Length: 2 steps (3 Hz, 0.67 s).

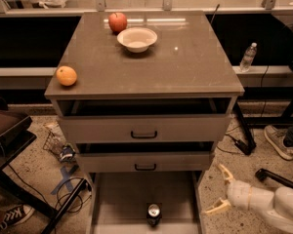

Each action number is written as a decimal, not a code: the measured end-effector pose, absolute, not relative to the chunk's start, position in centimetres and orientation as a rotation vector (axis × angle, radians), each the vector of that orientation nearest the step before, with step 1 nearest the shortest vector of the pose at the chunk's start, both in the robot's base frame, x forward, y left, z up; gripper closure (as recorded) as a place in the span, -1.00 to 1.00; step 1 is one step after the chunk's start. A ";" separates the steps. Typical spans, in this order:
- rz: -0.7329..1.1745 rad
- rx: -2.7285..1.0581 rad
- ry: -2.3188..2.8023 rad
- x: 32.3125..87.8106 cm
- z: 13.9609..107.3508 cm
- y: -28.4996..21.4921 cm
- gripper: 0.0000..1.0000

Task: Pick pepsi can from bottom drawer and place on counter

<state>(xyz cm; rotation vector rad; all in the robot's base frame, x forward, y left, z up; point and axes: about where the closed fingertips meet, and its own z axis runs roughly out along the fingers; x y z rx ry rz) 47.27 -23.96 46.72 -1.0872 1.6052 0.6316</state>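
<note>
The hand (219,191), wide open at lower right, could bump the drawer (121,199) wall and tip the can (154,213) over.

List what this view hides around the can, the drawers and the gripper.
All in the camera view:
- pepsi can: seen from above, so its label is unreadable.
- bottom drawer: front cut off by the bottom edge.
- top drawer: inside dark under the counter.
- gripper, open, low to the right of the bottom drawer: arm cut off by the frame corner.
</note>
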 end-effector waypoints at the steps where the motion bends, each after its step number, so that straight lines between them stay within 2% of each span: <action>1: 0.684 -1.057 1.614 46.9 43.6 -23.2 -1.00; 2: 0.683 -1.059 1.614 47.0 43.6 -23.2 -1.00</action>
